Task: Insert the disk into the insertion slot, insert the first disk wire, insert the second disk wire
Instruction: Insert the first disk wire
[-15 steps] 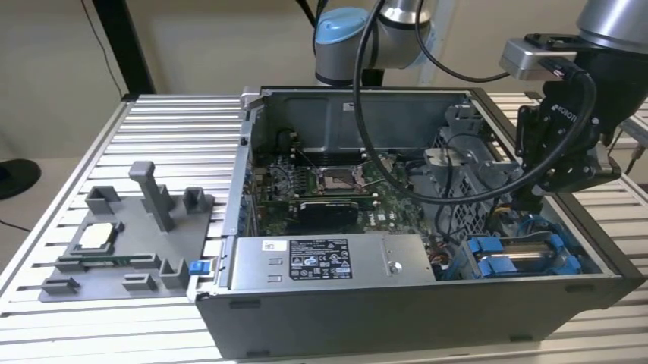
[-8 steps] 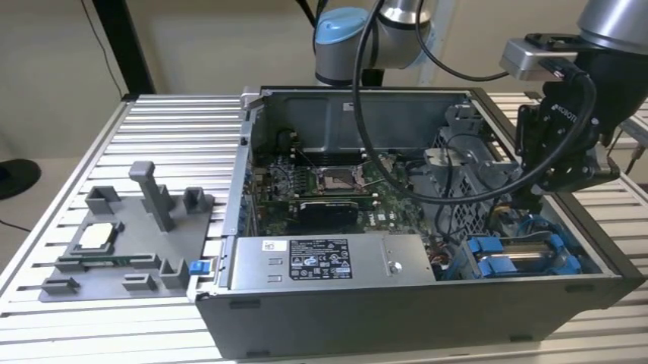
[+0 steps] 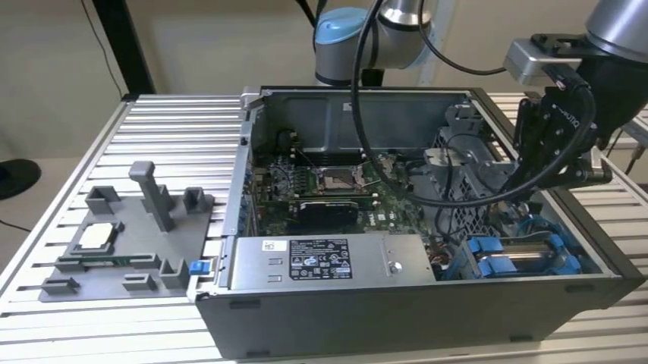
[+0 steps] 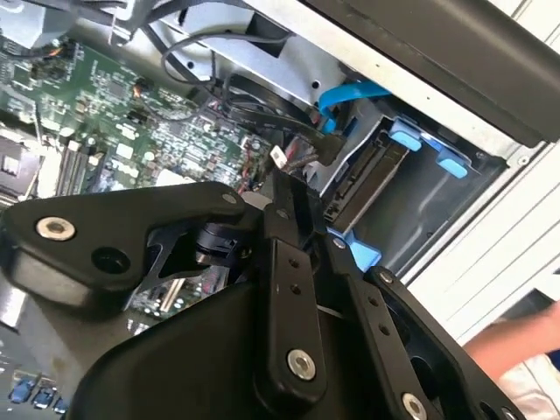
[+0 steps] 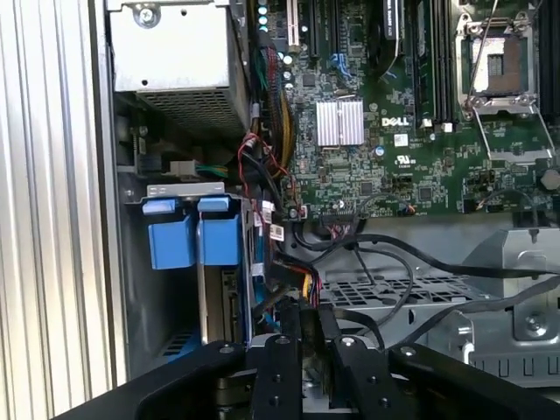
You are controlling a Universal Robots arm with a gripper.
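Ribbed aluminium table (image 3: 152,136) carrying a computer case (image 3: 405,318) that is open upward. A grey fixture tray (image 3: 111,258) lies beside the case toward 9 o'clock in the exterior view. Inside the case, the motherboard (image 3: 324,182) is at centre and the power-supply box (image 3: 324,262) runs along the 6 o'clock wall.

The disk (image 3: 521,252) stands on edge in the insertion slot (image 5: 136,289) at the 4 o'clock corner. Its label is hidden and its blue frame tabs (image 5: 171,241) show at the slot mouth. The slot lies just beside the case's outer wall on one side and a multicoloured wire bundle (image 5: 262,188) on the other.

The gripper (image 3: 555,163) hangs over the case's 3 o'clock side, near the disk's connector end. Black cables (image 3: 486,193) cross it there. In the second wrist view its own linkage masks the tip (image 4: 289,197), so its opening and any hold cannot be told.

A blue cable (image 4: 350,94) runs toward the disk, and where it ends is hard to make out. Part of a person (image 4: 525,359) is cut off at the frame edge.
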